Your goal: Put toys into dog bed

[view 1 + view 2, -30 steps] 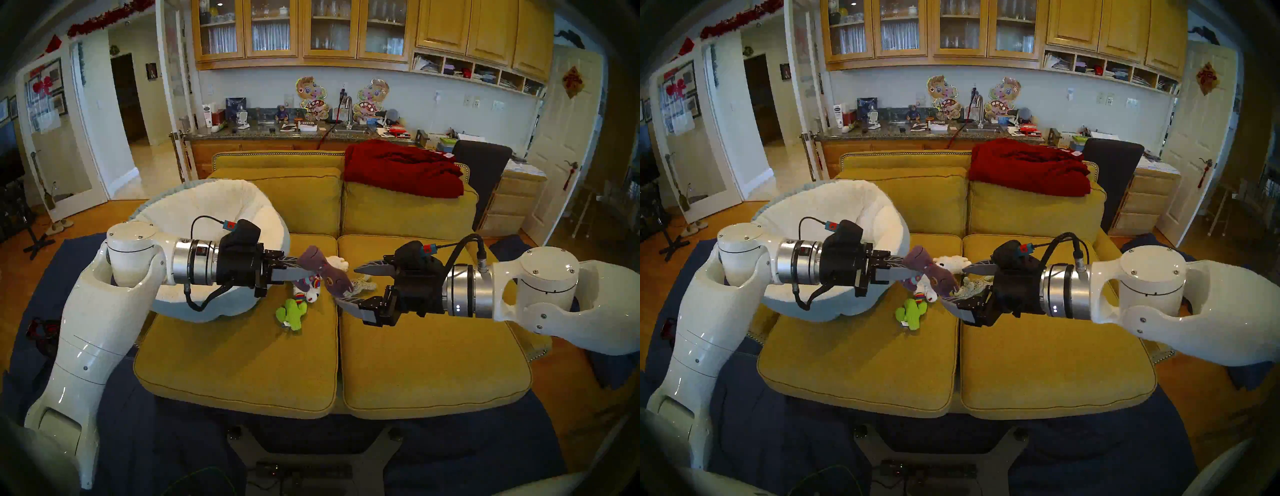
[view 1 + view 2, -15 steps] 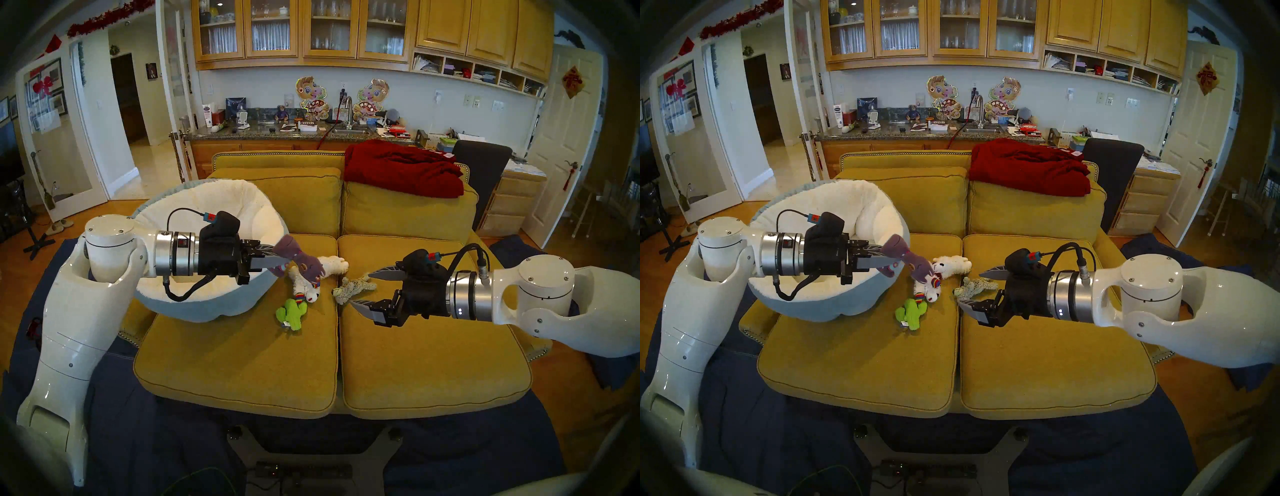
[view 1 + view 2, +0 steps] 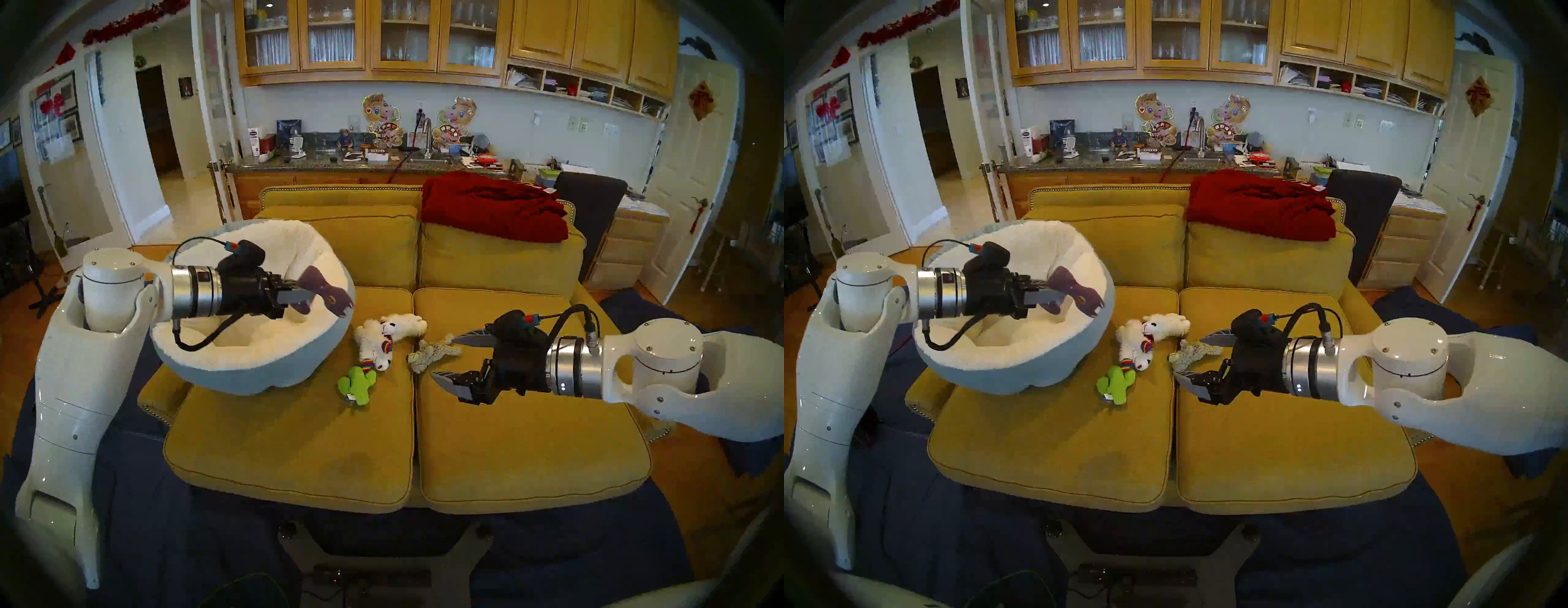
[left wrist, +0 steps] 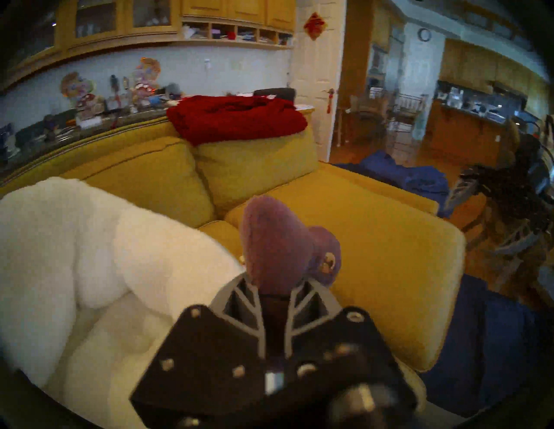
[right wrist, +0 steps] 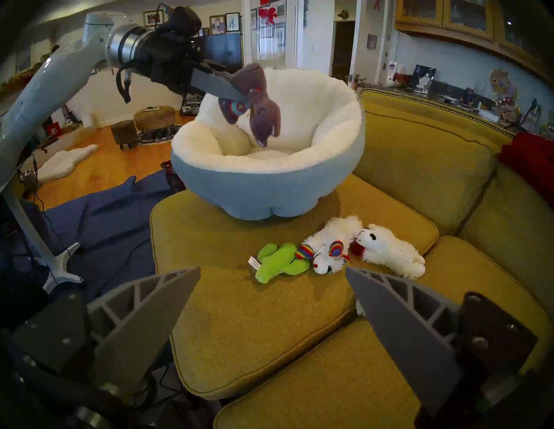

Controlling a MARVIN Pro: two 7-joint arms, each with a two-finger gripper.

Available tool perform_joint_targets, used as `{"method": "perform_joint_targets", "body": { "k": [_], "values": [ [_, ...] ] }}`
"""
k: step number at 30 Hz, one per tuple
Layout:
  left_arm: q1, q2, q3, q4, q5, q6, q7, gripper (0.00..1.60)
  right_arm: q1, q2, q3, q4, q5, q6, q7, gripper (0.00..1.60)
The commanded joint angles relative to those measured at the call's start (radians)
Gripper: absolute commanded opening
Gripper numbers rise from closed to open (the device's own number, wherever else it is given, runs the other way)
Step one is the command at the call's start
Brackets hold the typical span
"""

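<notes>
My left gripper [image 3: 304,293] is shut on the purple-grey toy [image 3: 329,293], which hangs over the right inner side of the dog bed [image 3: 254,373], a cream-lined, blue-grey bowl at the sofa's left. The left wrist view shows the toy [image 4: 275,248] pinched between the fingers. On the seat lie a plain white lamb [image 3: 405,326], a rainbow-trimmed lamb [image 3: 373,346], a green cactus [image 3: 358,384] and a shaggy tan toy [image 3: 432,353]. My right gripper [image 3: 443,357] stands open and empty just right of the tan toy.
A dark red blanket [image 3: 492,208] is draped over the right back cushion. The mustard seat cushions [image 3: 297,446] reach toward me. Dark blue cloth [image 3: 148,530] covers the floor around the sofa's front and sides.
My left gripper has carried the purple-grey toy to the left, from over the toy pile to above the dog bed. The open right gripper has drawn back a little to the right.
</notes>
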Motion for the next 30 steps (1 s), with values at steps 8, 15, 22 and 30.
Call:
{"method": "perform_joint_targets", "body": {
  "k": [8,15,22,30],
  "values": [
    [-0.093,0.03,-0.025,0.061,0.079,0.067,0.116,0.0,0.064,-0.001,-0.025,-0.006,0.006,-0.037,-0.004,1.6],
    [-0.131,0.028,0.008,0.12,0.129,0.066,0.164,0.0,0.084,-0.001,-0.048,-0.007,0.007,-0.044,-0.006,1.6],
    [-0.166,0.026,0.041,0.174,0.164,0.057,0.195,0.16,0.103,-0.001,-0.069,-0.008,0.008,-0.048,-0.009,1.6],
    [-0.196,0.017,0.077,0.236,0.193,0.037,0.224,0.37,0.127,-0.001,-0.095,-0.009,0.009,-0.053,-0.01,1.6]
  ]
}}
